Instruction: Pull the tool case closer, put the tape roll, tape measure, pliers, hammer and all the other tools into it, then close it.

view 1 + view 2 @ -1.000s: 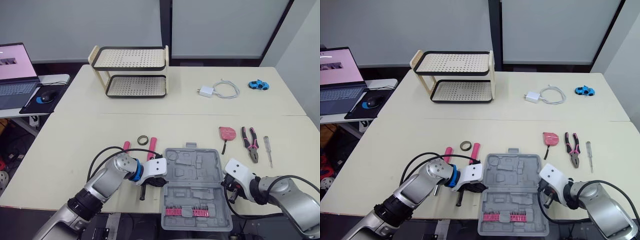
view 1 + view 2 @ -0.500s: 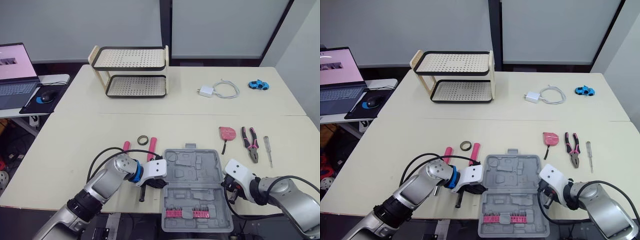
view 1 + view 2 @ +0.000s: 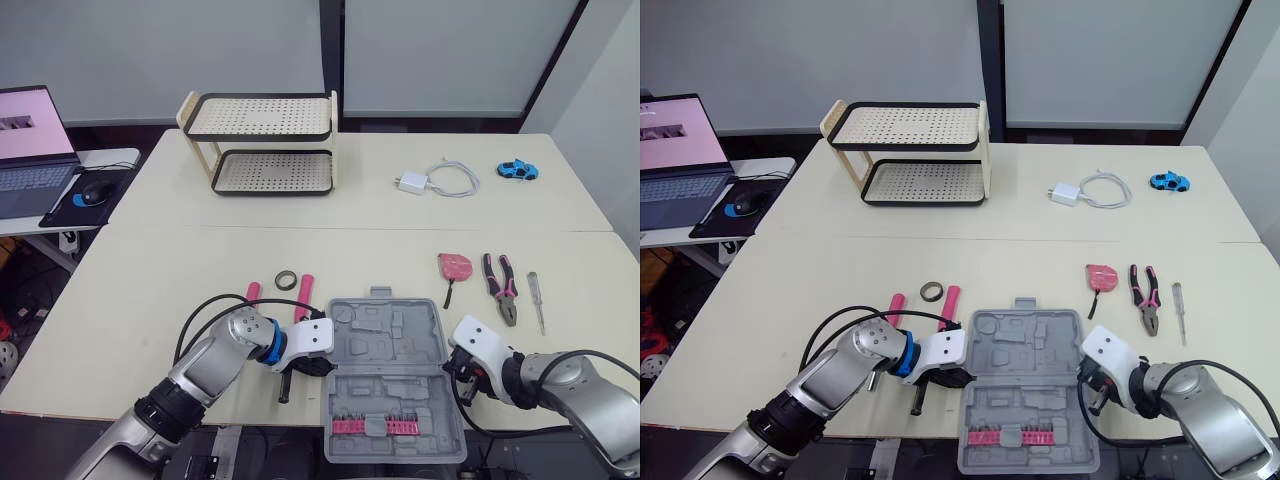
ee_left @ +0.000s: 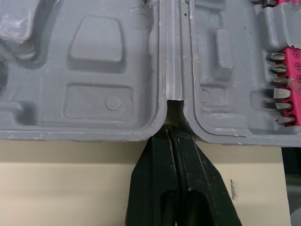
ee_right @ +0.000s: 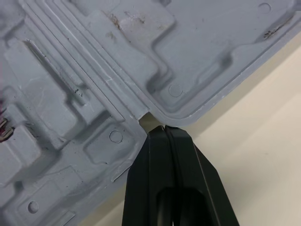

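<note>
Left gripper point(image 4: 172, 132): clenched on nothing, tips in the hinge notch of the tool case point(image 3: 390, 345). Case: open flat at the near table edge. Right gripper point(image 5: 163, 128): clenched likewise at the opposite notch. Step: likely done pulling the case closer. Next: back off, spread fingers, fetch the tape roll point(image 3: 285, 279).

Far back on the cream table point(image 3: 300, 215), toward its left: a two-tier rack point(image 3: 262, 142) with perforated shelves, black rims and pale side frames, upright; further right, a white charger point(image 3: 411, 182) joined to its coiled white cable point(image 3: 456, 179); right of that, near the table's edge, a small blue toy car point(image 3: 517, 169); off to the left, on a separate white side desk point(image 3: 112, 157), an open laptop point(image 3: 30, 140) with a pinkish screen; just beside it, a black mouse point(image 3: 92, 191) on a dark mouse pad point(image 3: 58, 212).
</note>
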